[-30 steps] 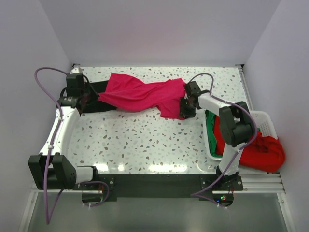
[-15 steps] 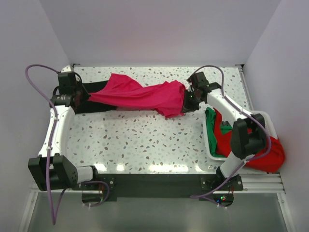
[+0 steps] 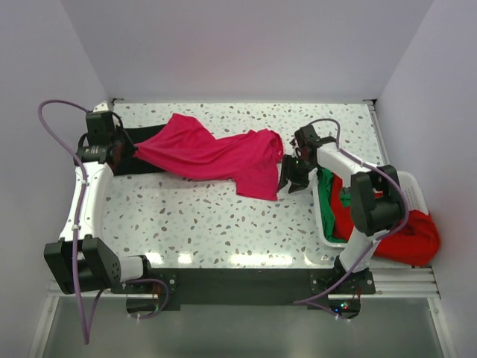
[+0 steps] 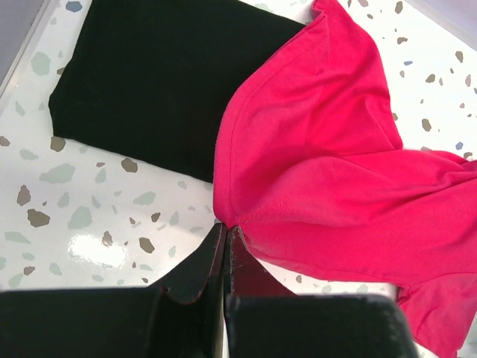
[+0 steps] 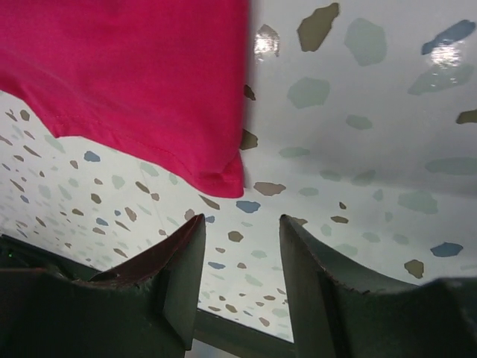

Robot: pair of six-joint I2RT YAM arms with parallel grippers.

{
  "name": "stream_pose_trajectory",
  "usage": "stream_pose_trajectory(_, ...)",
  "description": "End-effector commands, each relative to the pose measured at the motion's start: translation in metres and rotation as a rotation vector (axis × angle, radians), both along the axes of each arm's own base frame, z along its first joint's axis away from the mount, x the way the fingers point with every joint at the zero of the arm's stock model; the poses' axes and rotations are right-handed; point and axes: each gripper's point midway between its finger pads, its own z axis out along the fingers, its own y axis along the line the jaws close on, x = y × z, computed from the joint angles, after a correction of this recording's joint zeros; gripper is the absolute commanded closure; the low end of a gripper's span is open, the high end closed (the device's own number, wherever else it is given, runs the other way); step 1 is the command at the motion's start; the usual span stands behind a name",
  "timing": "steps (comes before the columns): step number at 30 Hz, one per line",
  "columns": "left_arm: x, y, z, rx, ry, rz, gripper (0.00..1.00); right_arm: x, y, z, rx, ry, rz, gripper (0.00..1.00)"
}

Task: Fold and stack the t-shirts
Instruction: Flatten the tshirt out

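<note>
A magenta-pink t-shirt (image 3: 216, 156) lies stretched across the far half of the table. Its left end overlaps a flat black t-shirt (image 3: 149, 134). My left gripper (image 3: 123, 153) is shut on the magenta shirt's left edge. In the left wrist view the fingertips (image 4: 226, 227) pinch the magenta cloth (image 4: 335, 171) beside the black shirt (image 4: 149, 82). My right gripper (image 3: 291, 179) stands open just right of the shirt's right corner. In the right wrist view nothing is between its fingers (image 5: 242, 224), and the magenta hem corner (image 5: 134, 82) lies on the table just beyond them.
A white lattice basket (image 3: 414, 183) stands at the right table edge beside the right arm. A red shirt (image 3: 406, 231) spills over its side and a green one (image 3: 324, 198) lies inside along its left side. White walls close in the table at the back and sides.
The right gripper has opened and let go of the magenta shirt's right end, which now lies on the table. That gripper has moved nearer. The left gripper still holds its edge.
</note>
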Motion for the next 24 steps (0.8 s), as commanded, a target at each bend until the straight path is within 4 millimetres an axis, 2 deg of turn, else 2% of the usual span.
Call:
stream_pose_trajectory(1,0.003,0.001,0.006,0.006,-0.037,-0.016,1.00,0.007,0.028,0.009,0.089,-0.055,0.073,0.52)
stream_pose_trajectory(5,-0.002,0.000,0.002,0.004,-0.026,-0.016,1.00,0.003,0.031,-0.009,0.059,-0.036,0.095,0.52)
stream_pose_trajectory(16,-0.005,-0.002,-0.003,0.004,-0.010,-0.025,1.00,0.000,0.033,-0.037,0.016,0.003,0.120,0.55)
stream_pose_trajectory(24,-0.008,-0.001,-0.004,0.009,-0.005,-0.027,1.00,-0.006,0.035,-0.044,0.009,0.029,0.141,0.58)
